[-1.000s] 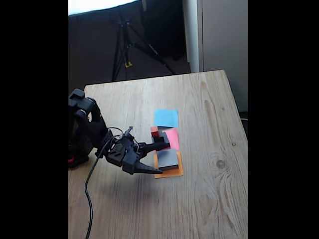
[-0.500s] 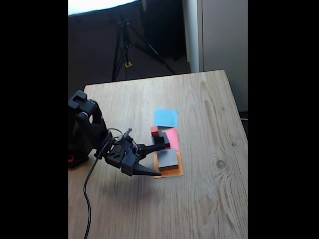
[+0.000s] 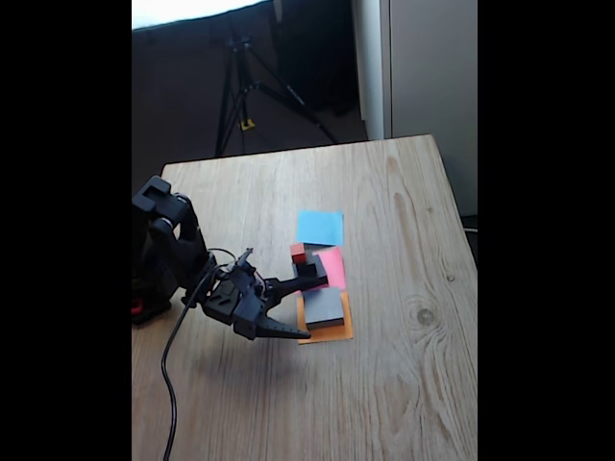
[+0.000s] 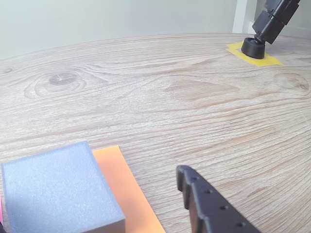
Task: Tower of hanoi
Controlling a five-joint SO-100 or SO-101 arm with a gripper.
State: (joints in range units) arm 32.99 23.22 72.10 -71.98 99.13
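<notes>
Blocks of the tower sit in a tight cluster on the wooden table (image 3: pixel 404 384). The landmark is the big grey block (image 3: pixel 323 305), which rests on an orange paper square (image 3: pixel 332 333). Just behind it a smaller dark block (image 3: pixel 307 270) stands at the edge of a pink paper square (image 3: pixel 334 267), with the tiny red cube (image 3: pixel 298 253) touching it on the far side. A fourth block cannot be made out.

The gripper (image 3: pixel 306 305) hangs low beside the grey block with its jaws spread apart, one finger reaching along the far side toward the dark block, the other along the near edge of the orange paper. It holds nothing. The step in hand looks like lining up on a block; which one cannot be told. Next it needs to settle around that block and close squarely.

Beyond the pink paper lies a blue paper square (image 3: pixel 320 228), bare. The neighbouring blocks crowd the fingers.
</notes>
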